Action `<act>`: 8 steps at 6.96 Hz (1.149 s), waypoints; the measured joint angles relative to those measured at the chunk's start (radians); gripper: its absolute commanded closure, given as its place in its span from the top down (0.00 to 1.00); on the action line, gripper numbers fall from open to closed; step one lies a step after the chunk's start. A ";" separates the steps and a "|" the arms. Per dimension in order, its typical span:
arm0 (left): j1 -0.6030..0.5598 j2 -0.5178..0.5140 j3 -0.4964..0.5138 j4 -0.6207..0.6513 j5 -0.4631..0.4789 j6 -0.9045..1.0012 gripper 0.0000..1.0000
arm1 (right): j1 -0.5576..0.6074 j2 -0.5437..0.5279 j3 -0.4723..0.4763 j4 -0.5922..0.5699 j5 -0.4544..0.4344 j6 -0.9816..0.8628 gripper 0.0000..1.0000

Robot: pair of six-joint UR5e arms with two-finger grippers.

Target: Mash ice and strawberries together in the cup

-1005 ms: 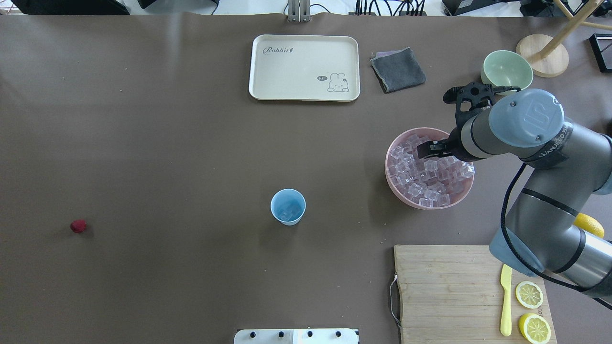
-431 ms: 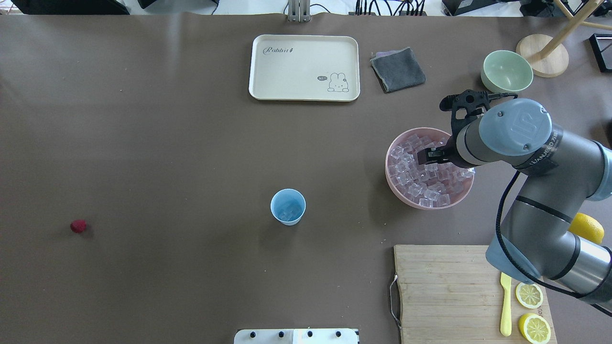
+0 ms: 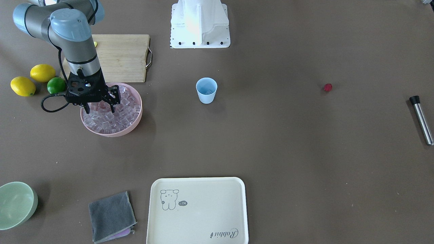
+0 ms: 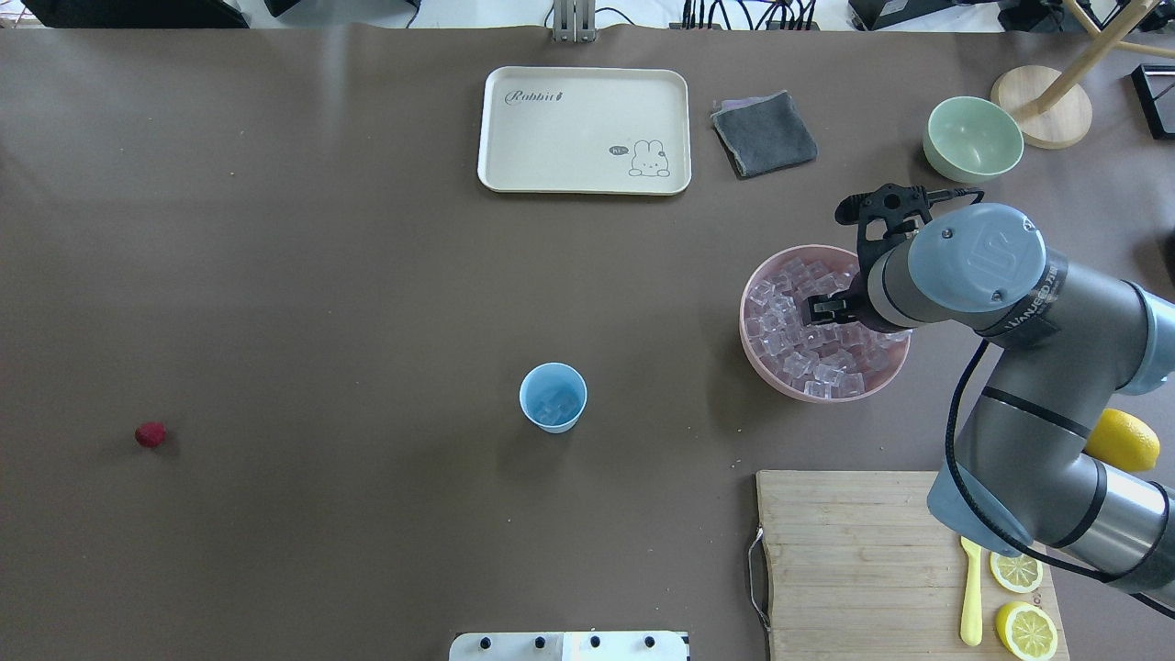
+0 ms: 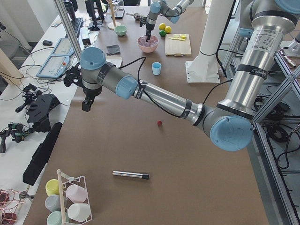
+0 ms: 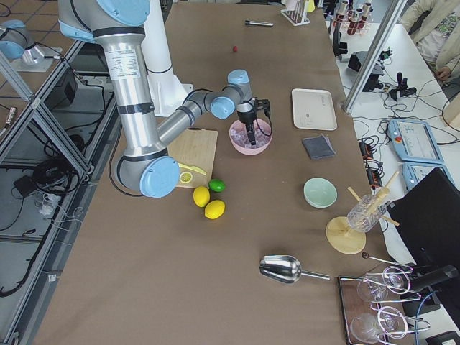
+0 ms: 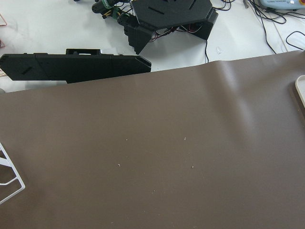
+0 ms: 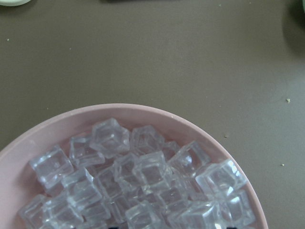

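The brown bench (image 4: 321,275) carries everything, and the cup serves as the landmark. The right arm (image 4: 978,266) reaches over the pink bowl (image 4: 745,326), which stands well to the robot's right of the cup. The metal rod (image 3: 421,119) with a black end, probably the masher, lies far to the robot's left of the cup, untouched. The cup (image 4: 553,397) stands upright and alone near the bench's middle.

The right tool (image 3: 99,107) points straight down into the bowl, its fingers spread apart among the cubes with nothing clamped between them. The left tool (image 5: 86,107) hangs far from the cup, past the strawberry, and I cannot tell whether it is open or closed.

The strawberry (image 4: 150,434) sits on bare bench, well apart from the cup on the robot's left. Ice (image 8: 152,171) fills the bowl, and a few pale cubes seem to lie in the cup's bottom already.

So the task looks early: ice loading is part done. The berry is not yet in the cup, and no mashing has begun.
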 measured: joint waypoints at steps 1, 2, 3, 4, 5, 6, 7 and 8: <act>0.000 0.002 0.000 0.000 0.000 0.001 0.99 | -0.003 0.003 0.001 -0.015 -0.002 -0.003 0.73; 0.000 0.005 -0.001 -0.001 0.000 0.002 0.98 | -0.002 0.010 0.004 -0.030 -0.004 -0.007 0.73; 0.000 0.008 -0.003 -0.001 0.000 0.003 0.99 | 0.000 0.016 0.006 -0.038 -0.005 -0.008 0.73; 0.000 0.010 -0.004 -0.001 0.000 0.003 0.98 | 0.001 0.018 0.006 -0.041 -0.010 -0.007 0.75; 0.000 0.011 -0.004 -0.002 0.000 0.003 0.98 | 0.001 0.017 0.005 -0.042 -0.022 -0.006 0.75; 0.000 0.011 -0.004 -0.002 0.000 0.003 0.98 | 0.002 0.013 0.003 -0.042 -0.036 -0.006 0.81; 0.000 0.011 -0.004 -0.002 0.000 0.004 0.99 | 0.002 0.010 0.000 -0.042 -0.044 -0.006 0.80; 0.000 0.010 -0.004 -0.002 0.001 0.004 0.98 | 0.002 0.008 -0.001 -0.042 -0.048 -0.004 0.72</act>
